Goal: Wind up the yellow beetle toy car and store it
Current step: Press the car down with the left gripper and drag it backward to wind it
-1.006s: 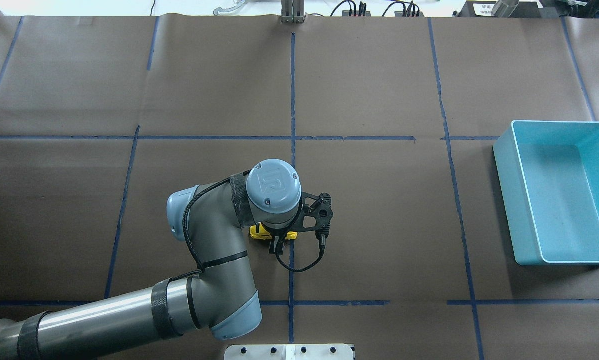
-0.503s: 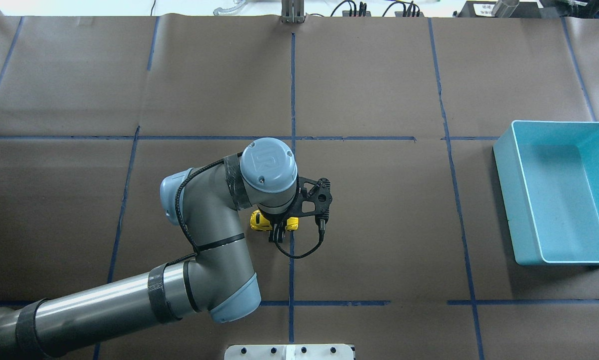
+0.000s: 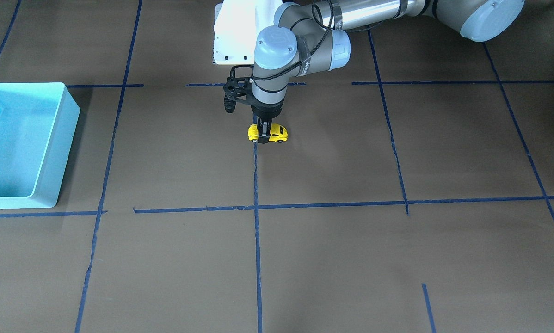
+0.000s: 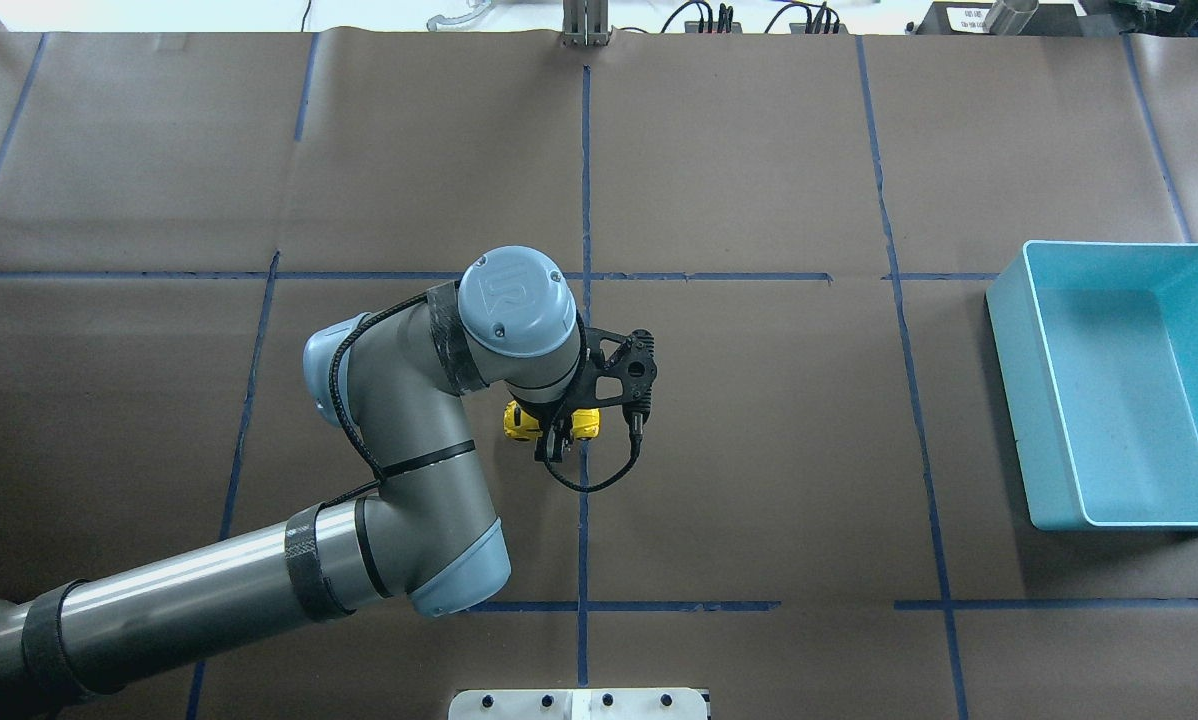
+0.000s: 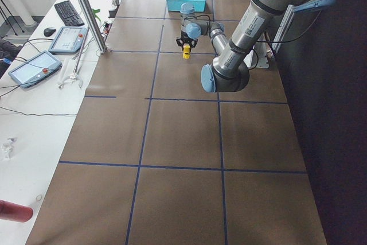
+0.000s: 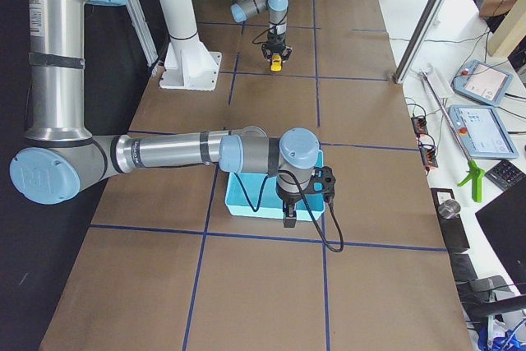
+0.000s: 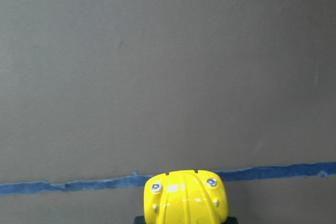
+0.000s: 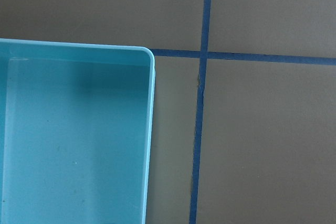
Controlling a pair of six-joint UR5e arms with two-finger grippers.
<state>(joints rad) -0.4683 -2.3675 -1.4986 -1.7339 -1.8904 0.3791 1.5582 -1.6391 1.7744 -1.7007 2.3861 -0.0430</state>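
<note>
Two fingers of the left gripper (image 3: 264,133) clamp the car (image 3: 278,132) at mid-table, over a blue tape line (image 3: 255,175), with bare paper (image 3: 397,152) all around. The bin (image 3: 50,152) sits well apart by the table's right end. The right gripper (image 6: 289,219) hovers at its rim; I cannot tell how its fingers stand.

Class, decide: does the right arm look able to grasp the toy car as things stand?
Probably not: the left gripper clamps the toy car from above, blocking a grasp, and the right gripper hangs far off at the bin.
</note>
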